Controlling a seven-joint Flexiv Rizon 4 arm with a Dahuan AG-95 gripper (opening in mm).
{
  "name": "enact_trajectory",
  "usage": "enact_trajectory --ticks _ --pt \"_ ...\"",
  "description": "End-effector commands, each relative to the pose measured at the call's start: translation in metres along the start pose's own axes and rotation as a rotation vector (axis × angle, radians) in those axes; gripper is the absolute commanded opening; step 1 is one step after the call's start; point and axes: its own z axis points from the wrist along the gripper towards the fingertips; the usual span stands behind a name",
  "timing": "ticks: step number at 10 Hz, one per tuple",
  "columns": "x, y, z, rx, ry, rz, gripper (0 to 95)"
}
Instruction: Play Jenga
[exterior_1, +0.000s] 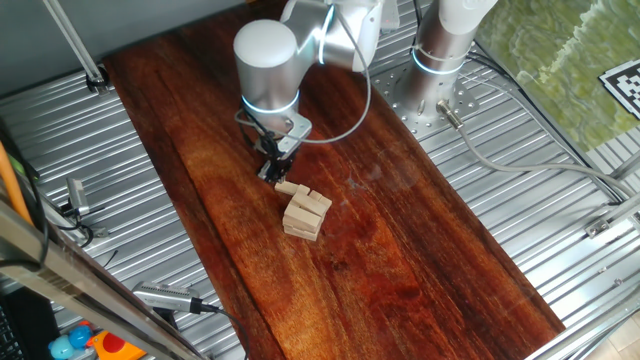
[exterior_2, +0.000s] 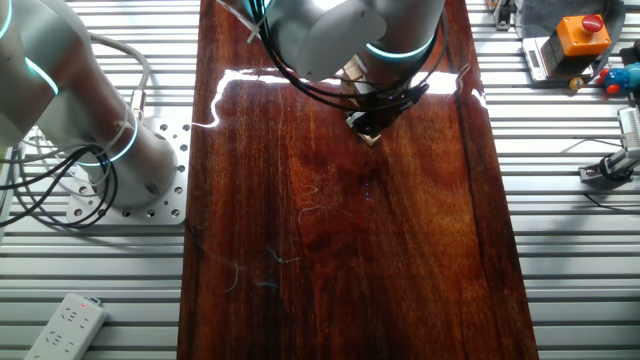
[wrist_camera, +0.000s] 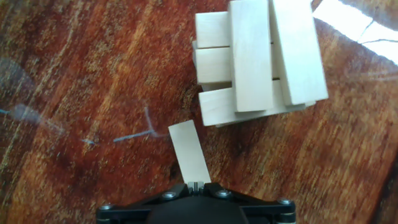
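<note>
Two things make up the Jenga set on the dark wooden tabletop (exterior_1: 400, 230): a small stack of pale blocks (exterior_1: 305, 214) and a loose block (wrist_camera: 189, 153) just beside it. In the hand view the stack (wrist_camera: 258, 59) shows crossed layers, its top blocks lying over those below, a little askew. The loose block lies flat between the stack and the gripper (exterior_1: 272, 165), its far end close to the stack's bottom corner; whether they touch cannot be told. Its near end runs under the gripper body at the frame's lower edge. The jaws are drawn together; whether they are pinching the block cannot be told, since the fingertips are hidden. No containers hold any blocks. From the other fixed view the arm covers almost all of the blocks.
</note>
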Motion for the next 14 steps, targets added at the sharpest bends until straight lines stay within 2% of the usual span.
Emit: enact_trajectory --ticks 1,3,4,6,11,14 --pt "0.003 -0.01 -0.003 0.006 0.025 0.099 0.0" --pt "0.006 -0.019 -0.008 0.007 0.035 0.149 0.0" --pt "0.007 -0.028 -0.011 0.006 0.051 0.198 0.0" --pt "0.009 -0.044 -0.017 0.002 0.062 0.196 0.0" --pt "0.01 -0.067 -0.023 -0.002 0.075 0.192 0.0" --pt "0.011 -0.083 -0.022 -0.006 0.066 0.195 0.0"
